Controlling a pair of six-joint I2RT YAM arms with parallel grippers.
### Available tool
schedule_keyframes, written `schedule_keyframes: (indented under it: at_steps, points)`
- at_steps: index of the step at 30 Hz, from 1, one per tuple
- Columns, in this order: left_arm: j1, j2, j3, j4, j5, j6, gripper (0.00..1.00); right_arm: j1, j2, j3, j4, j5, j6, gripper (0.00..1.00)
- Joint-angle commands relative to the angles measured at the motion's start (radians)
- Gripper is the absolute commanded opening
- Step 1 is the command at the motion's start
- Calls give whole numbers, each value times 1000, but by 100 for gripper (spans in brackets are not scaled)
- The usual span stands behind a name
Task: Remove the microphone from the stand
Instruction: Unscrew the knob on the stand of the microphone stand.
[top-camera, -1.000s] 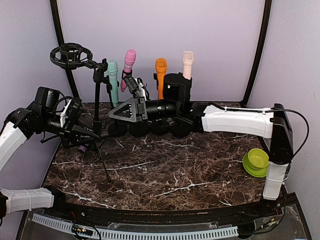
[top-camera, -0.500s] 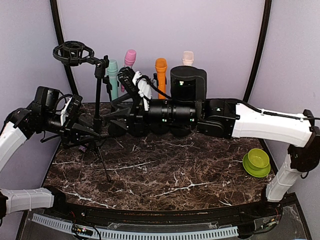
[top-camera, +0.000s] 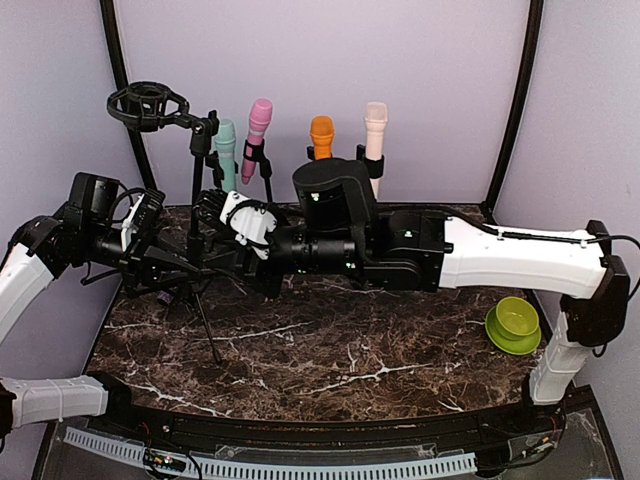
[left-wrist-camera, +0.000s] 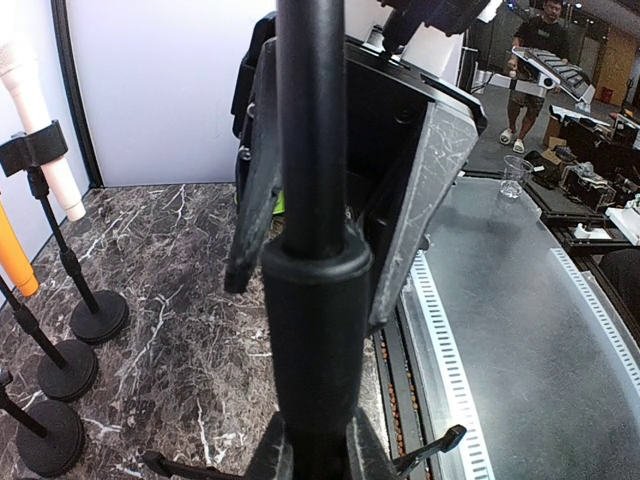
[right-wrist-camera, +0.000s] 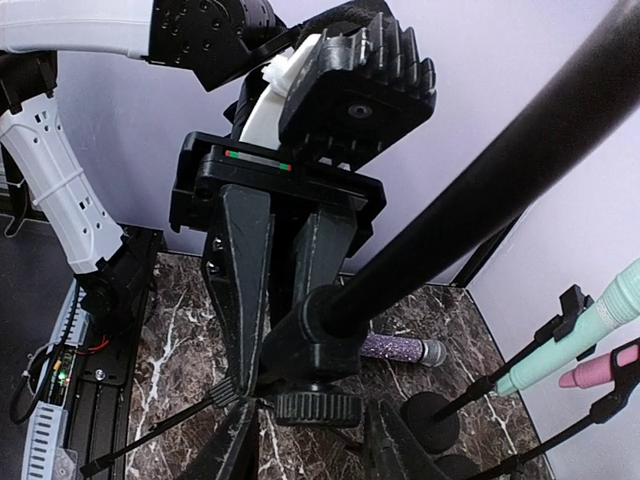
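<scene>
Left pincer (top-camera: 188, 266) is shut tight on the pole of the tall stand (top-camera: 194, 200), well above the table, at the left of the top view. Right pincer (left-wrist-camera: 312, 290) has its two fingers apart, one on each side of that same pole. The left wrist view shows this. I cannot tell if they touch it.

A moment ago the right arm (top-camera: 500, 250) was already by the tall stand. Now it has turned its wrist and shifted only a little, and its fingers have come a bit closer together. The left pincer has not moved. No mic has moved either. So I think the pink mic is being left alone, and nothing came off a stand in this last moment.

A purple mic (right-wrist-camera: 398, 350) lies flat on the table (top-camera: 350, 340) by the tall stand's legs, in no stand at all. The teal mic (top-camera: 226, 140), pink mic, orange mic (top-camera: 321, 130) and cream mic (top-camera: 375, 120) sit in small stands (left-wrist-camera: 97, 315) along the back.

The ring (top-camera: 147, 105) on top of the tall stand, upper left, is empty. The right arm hides the lower half of the orange mic. In the top view the purple mic is mostly tucked under the left pincer
</scene>
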Motion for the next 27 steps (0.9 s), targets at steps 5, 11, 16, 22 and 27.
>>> schedule_keyframes:
  at_steps: [5, 11, 16, 22, 27]
  points:
    - [-2, -11, 17, 46, 41, -1, 0, 17, 28, 58, 34, 66, -26, 32]
    - [-3, -12, 17, 40, 38, 6, 0, 17, 42, 82, 17, 60, -27, 23]
    - [-3, -14, 13, 31, 36, 22, 0, 16, 42, 88, 7, 57, -16, 12]
    - [-3, -12, 15, 9, 30, 55, 0, 17, 59, 116, -11, 76, 21, 17]
    - [-2, -17, 15, 4, 31, 56, 0, 15, 60, 108, 9, 102, 36, 31]
